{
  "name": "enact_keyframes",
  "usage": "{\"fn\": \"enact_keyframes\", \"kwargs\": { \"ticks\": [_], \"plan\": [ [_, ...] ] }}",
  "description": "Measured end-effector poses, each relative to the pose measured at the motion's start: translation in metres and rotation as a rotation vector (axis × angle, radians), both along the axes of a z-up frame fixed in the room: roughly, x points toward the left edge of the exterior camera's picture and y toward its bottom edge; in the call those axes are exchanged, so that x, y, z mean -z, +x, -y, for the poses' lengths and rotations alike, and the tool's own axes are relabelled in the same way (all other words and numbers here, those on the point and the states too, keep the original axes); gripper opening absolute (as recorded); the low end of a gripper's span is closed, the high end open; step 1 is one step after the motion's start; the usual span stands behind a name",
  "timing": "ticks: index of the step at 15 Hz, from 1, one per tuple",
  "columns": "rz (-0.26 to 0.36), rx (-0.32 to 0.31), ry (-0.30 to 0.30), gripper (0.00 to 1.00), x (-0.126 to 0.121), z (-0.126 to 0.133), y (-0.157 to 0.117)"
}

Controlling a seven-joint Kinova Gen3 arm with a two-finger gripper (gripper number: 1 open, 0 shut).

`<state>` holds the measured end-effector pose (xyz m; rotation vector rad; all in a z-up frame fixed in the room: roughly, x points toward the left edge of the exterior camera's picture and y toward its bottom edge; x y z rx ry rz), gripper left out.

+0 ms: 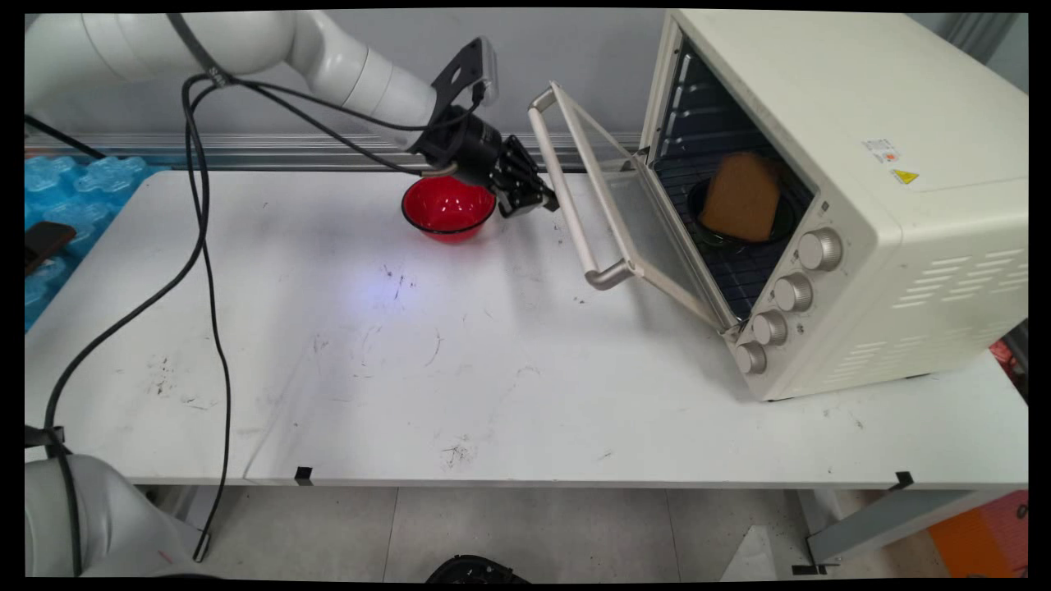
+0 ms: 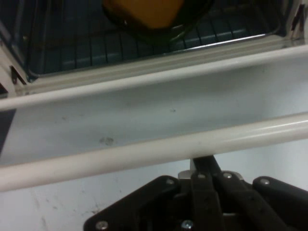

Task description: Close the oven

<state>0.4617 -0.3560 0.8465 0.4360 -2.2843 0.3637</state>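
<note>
My black gripper [image 1: 542, 199] is shut, its fingertips pressed together with nothing between them. It sits right against the left side of the cream handle bar [image 1: 575, 222] of the toaster oven's glass door [image 1: 636, 213], which hangs half open and tilted. In the hand view the handle bar [image 2: 144, 154] crosses just above my closed fingers [image 2: 203, 166], and the door glass lies beyond it. Inside the cream oven [image 1: 862, 189], a brown slice of toast [image 1: 743, 197] leans in a dark dish [image 1: 714, 234] on the rack. The toast [image 2: 144, 12] shows at the top edge of the hand view.
A red bowl [image 1: 447, 205] stands on the white table [image 1: 410, 369] just left of and behind my gripper. Black cables [image 1: 205, 271] hang from the arm over the table's left part. Blue plastic trays [image 1: 66, 197] lie beyond the left edge.
</note>
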Motion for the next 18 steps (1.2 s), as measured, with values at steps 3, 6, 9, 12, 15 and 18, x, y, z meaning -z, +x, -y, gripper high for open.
{"fn": "enact_keyframes", "kwargs": {
  "ticks": [3,6,9,12,15,18],
  "plan": [
    [0.007,0.023,-0.019,0.0,-0.011,0.01,-0.003],
    [0.011,0.038,-0.038,0.0,-0.02,0.02,-0.006],
    [0.009,0.049,-0.059,0.0,-0.028,0.032,-0.01],
    [0.006,0.057,-0.079,0.0,-0.036,0.043,-0.014],
    [0.0,0.063,-0.097,0.0,-0.043,0.053,-0.019],
    [-0.005,0.067,-0.109,0.0,-0.049,0.06,-0.023]
  ]
}}
